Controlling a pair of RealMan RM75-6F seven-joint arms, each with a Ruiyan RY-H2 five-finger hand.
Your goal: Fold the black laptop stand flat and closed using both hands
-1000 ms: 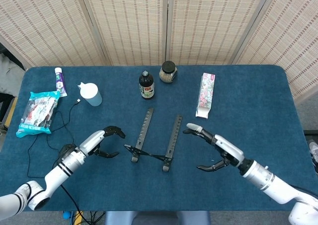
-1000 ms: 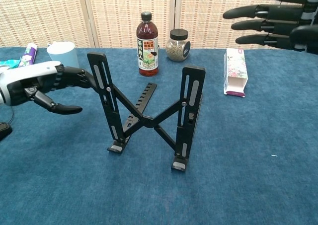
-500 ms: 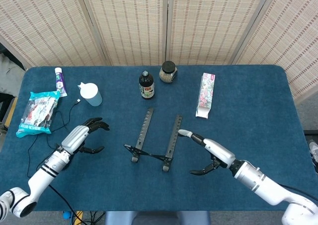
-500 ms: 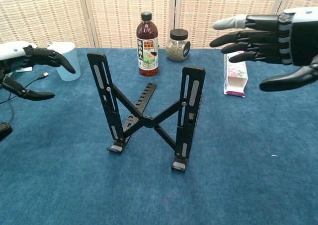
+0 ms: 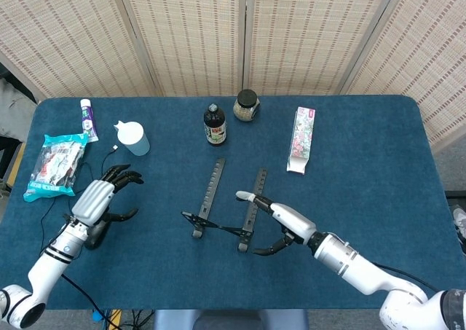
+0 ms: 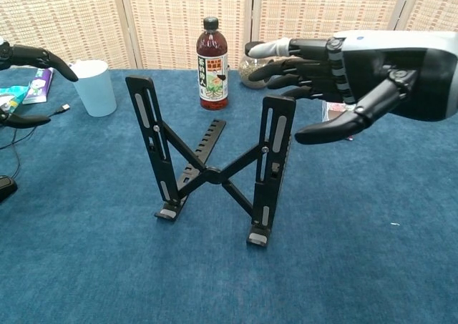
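The black laptop stand [image 5: 226, 206] stands unfolded near the middle of the blue counter [image 5: 364, 162], toward its front edge. In the chest view the laptop stand [image 6: 215, 163] shows two upright slotted rails joined by crossed links, with its feet resting on the counter.

The right robot hand [image 5: 273, 221] is positioned just beside the stand's right rail. Its fingers [image 6: 286, 59] are spread apart, with the thumb held below and apart from them; it holds nothing. In the chest view the right robot hand [image 6: 343, 74] hovers level with the top of the right rail; whether a fingertip touches the rail cannot be determined.

The left robot hand [image 5: 98, 199] is located well apart from the stand, to its left, above a black cable [image 5: 80, 173] that runs across the counter. Its fingers are fanned out and it holds nothing. Only its fingertips show at the left border of the chest view.

Behind the stand are a dark bottle [image 5: 214, 125] and a lidded jar [image 5: 247, 105], near each other. A patterned carton [image 5: 301, 139] lies to the right rear. A light blue cup [image 5: 132, 138], a tube [image 5: 88, 119] and a snack bag [image 5: 57, 165] occupy the left rear of the counter.
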